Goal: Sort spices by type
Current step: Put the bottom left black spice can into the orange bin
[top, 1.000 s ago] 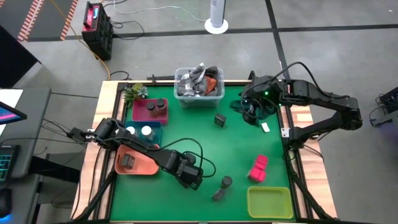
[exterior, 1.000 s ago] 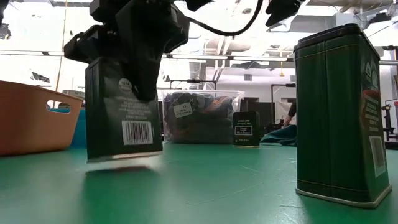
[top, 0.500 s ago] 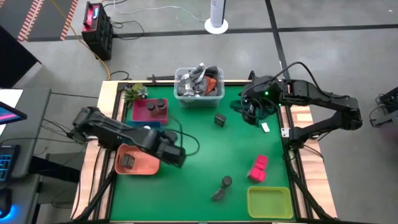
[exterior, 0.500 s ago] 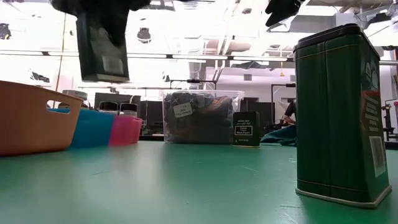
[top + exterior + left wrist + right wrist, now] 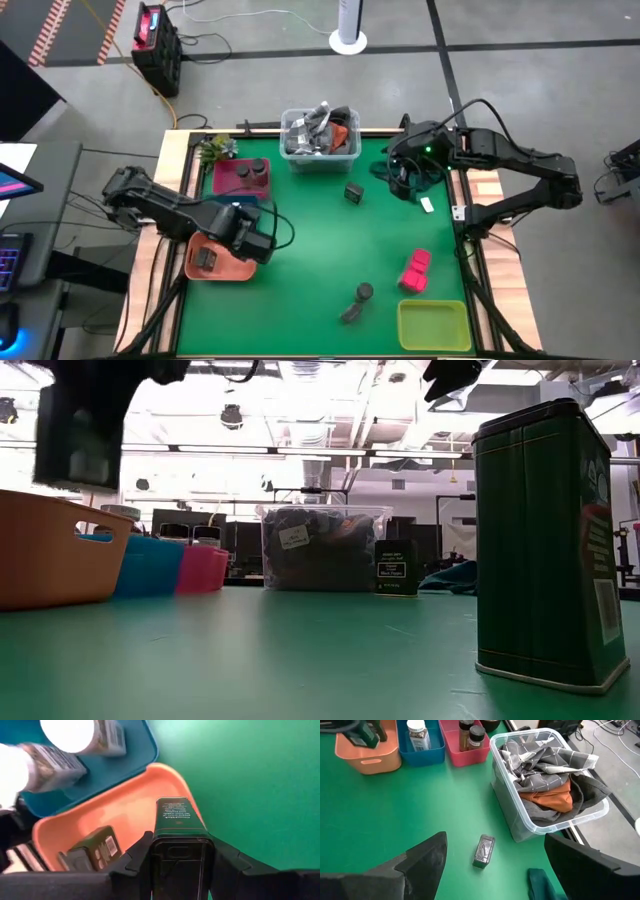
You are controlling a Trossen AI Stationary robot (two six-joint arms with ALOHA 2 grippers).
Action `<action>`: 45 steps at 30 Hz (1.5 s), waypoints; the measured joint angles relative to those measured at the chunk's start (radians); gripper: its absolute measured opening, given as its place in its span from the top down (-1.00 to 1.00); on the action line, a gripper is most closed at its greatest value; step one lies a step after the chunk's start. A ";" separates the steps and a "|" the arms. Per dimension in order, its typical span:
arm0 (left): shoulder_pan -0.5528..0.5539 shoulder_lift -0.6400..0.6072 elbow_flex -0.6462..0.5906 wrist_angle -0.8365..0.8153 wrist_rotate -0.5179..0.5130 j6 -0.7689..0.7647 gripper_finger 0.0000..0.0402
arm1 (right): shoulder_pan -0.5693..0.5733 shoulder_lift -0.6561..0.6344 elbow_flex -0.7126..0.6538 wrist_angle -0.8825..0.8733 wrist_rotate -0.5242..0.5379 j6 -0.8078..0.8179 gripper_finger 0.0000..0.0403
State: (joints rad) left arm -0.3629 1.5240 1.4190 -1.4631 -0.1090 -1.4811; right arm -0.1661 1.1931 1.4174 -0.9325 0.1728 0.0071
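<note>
The left gripper (image 5: pixel 177 852) pinches a dark green tin (image 5: pixel 175 817) over the orange tray (image 5: pixel 125 810); the right gripper (image 5: pixel 495 857) waits far right, fingers spread

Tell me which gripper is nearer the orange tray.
Left. The left gripper hangs over the orange tray, holding a green tin; the right gripper waits across the table.
</note>
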 joint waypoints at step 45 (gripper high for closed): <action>-0.171 -0.292 -0.561 0.196 0.134 -0.482 -0.04 | 0.000 0.000 0.000 0.000 0.000 0.037 -0.79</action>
State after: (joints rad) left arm -0.5335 1.2316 0.8578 -1.2675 0.0250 -1.9634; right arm -0.1661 1.1931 1.4174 -0.9321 0.1726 0.0441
